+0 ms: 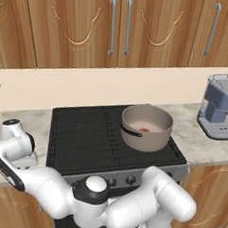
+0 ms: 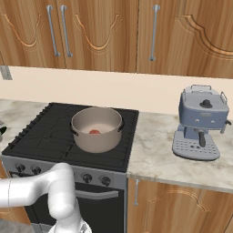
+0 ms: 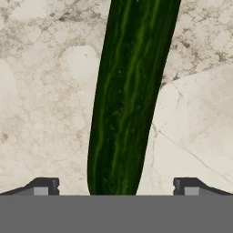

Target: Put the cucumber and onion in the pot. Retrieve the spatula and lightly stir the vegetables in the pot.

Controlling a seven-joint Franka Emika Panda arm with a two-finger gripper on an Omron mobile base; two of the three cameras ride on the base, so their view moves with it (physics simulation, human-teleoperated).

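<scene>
The dark green cucumber (image 3: 129, 91) lies on the marbled counter (image 3: 41, 91), running lengthwise up the hand view. My gripper (image 3: 113, 186) is open just above it, one fingertip (image 3: 44, 186) on each side of the cucumber's near part with a gap to both. The arm's hand (image 1: 15, 141) hangs over the counter left of the stove. The beige-grey pot (image 1: 147, 142) (image 2: 98, 142) stands on the stove's right side with the small reddish-orange onion (image 1: 144, 130) (image 2: 94, 132) on its floor. The spatula is out of view.
The black stove top (image 1: 81, 133) (image 2: 41, 136) lies between the cucumber's counter and the right-hand counter. A blue-grey coffee machine (image 1: 219, 108) (image 2: 201, 123) stands on that right counter. Wooden cabinets (image 1: 115, 26) hang above the backsplash.
</scene>
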